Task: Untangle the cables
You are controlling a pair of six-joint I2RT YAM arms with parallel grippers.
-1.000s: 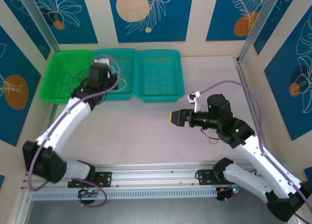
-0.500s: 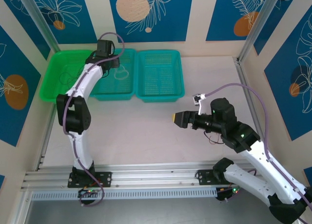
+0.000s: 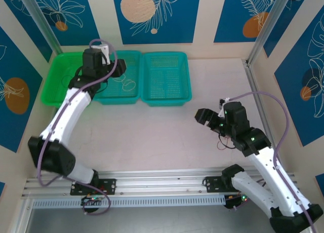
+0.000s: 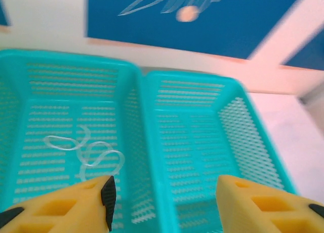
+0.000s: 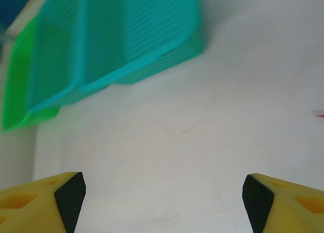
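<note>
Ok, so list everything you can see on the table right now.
Green basket: one, green, far left.
Teal baskets: two, teal, side by side right of it.
Whitish cable: count unclear, cream, looped in the middle basket.
Thin wires: count unclear, red, on table beside right arm.
Table: one, pale.
Left end effector: one, yellow fingers, open above teal baskets.
Right end effector: one, yellow fingers, open above bare table.

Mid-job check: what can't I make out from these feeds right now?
- Green basket, top view: the left arm covers its right side, and what lies inside is too fine to trace.
- Whitish cable, left wrist view: blur hides its ends and crossings, and the left pincer blocks what lies just below it.
- Red streak, right wrist view: cut off by the right edge and blurred, so unidentifiable.
</note>
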